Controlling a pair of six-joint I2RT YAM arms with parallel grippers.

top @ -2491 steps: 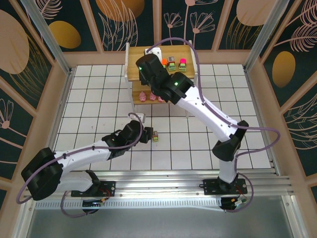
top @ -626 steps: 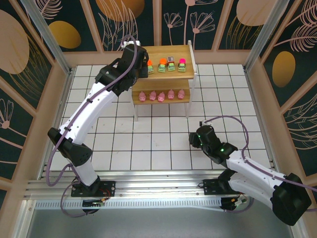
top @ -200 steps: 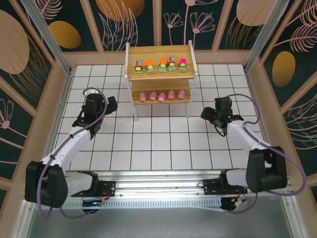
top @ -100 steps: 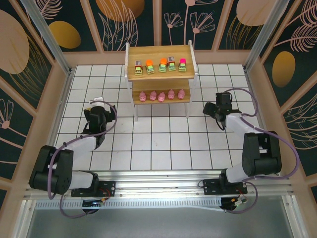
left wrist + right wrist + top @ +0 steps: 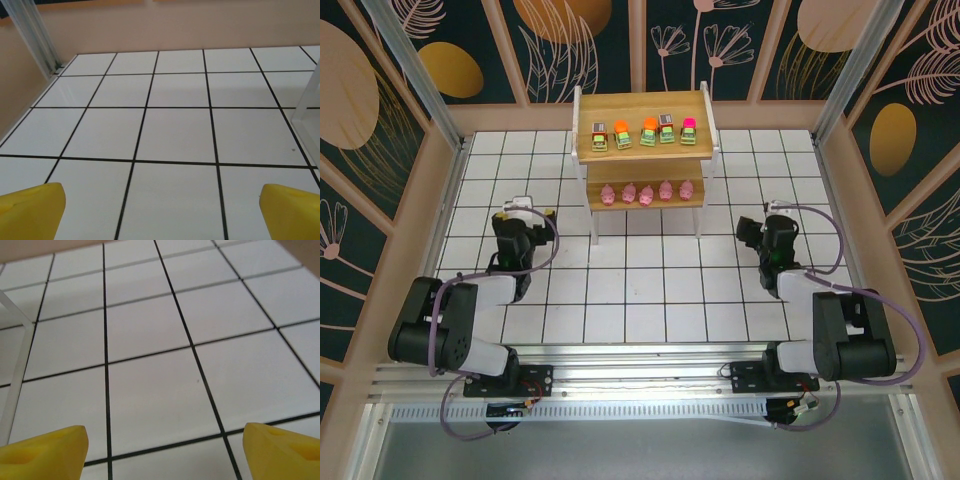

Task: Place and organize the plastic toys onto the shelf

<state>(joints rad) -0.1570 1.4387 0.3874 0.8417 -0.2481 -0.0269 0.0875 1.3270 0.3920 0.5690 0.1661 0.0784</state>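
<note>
The shelf (image 5: 582, 152) stands at the back middle of the tiled floor. On its upper tier several blocky green toys (image 5: 647, 132) with orange, magenta or brown tops sit in a row. Several pink pig toys (image 5: 646, 194) line the lower tier. My left gripper (image 5: 524, 212) is low over the tiles, left of the shelf and apart from it. Its yellow fingertips (image 5: 32, 209) stand wide, so the left gripper (image 5: 161, 209) is open and empty. My right gripper (image 5: 764, 226) sits right of the shelf. The right gripper (image 5: 164, 447) is also open, with bare tile between its fingertips (image 5: 282, 447).
A white shelf leg (image 5: 307, 100) shows at the right edge of the left wrist view. Another shelf leg (image 5: 15, 365) slants along the left of the right wrist view. Peach walls and metal posts (image 5: 35, 37) ring the tiled floor (image 5: 640, 280).
Both arms have folded back toward their bases, drawing the right gripper nearer the front. The right jaws have spread much wider. The toys on the shelf have not moved.
</note>
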